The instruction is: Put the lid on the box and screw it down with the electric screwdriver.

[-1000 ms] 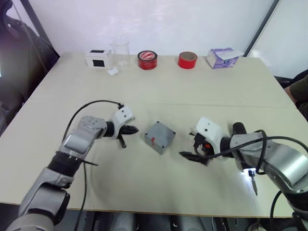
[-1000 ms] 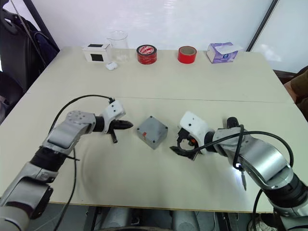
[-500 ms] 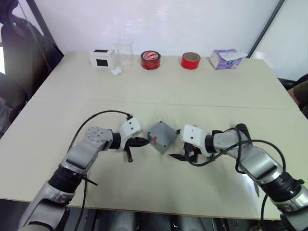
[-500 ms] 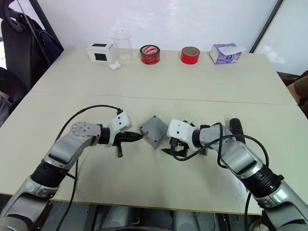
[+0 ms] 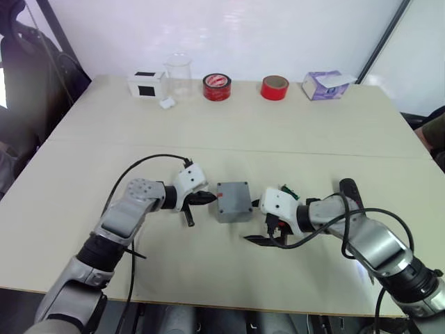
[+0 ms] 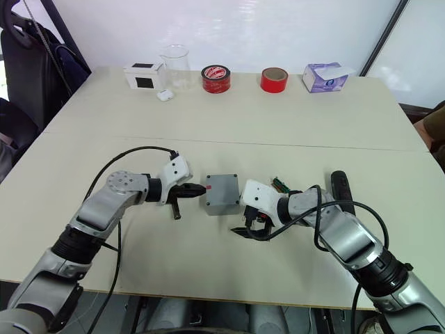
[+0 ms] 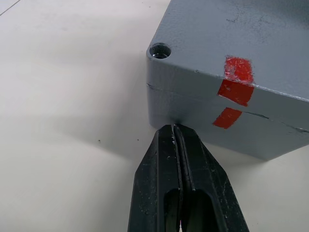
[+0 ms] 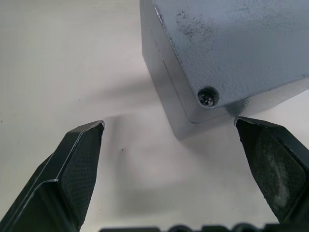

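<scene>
While the left gripper [image 7: 175, 133], pinched closed, touches the square grey plastic box [image 5: 233, 202] with its flat grey lid [image 7: 251, 34] on, the right gripper [image 8: 169, 130] gapes wide beside it.

Box [image 5: 233, 200] at frame centre, lid [image 5: 233, 193] fitted. Left gripper [image 5: 207, 198] at its left side; right gripper [image 5: 266, 231] lower right.

The box [image 5: 233, 200] is hemmed left by the left gripper [image 5: 211, 198] and right by the right gripper [image 5: 263, 224]; its far side lies open table [image 5: 229, 132].
</scene>
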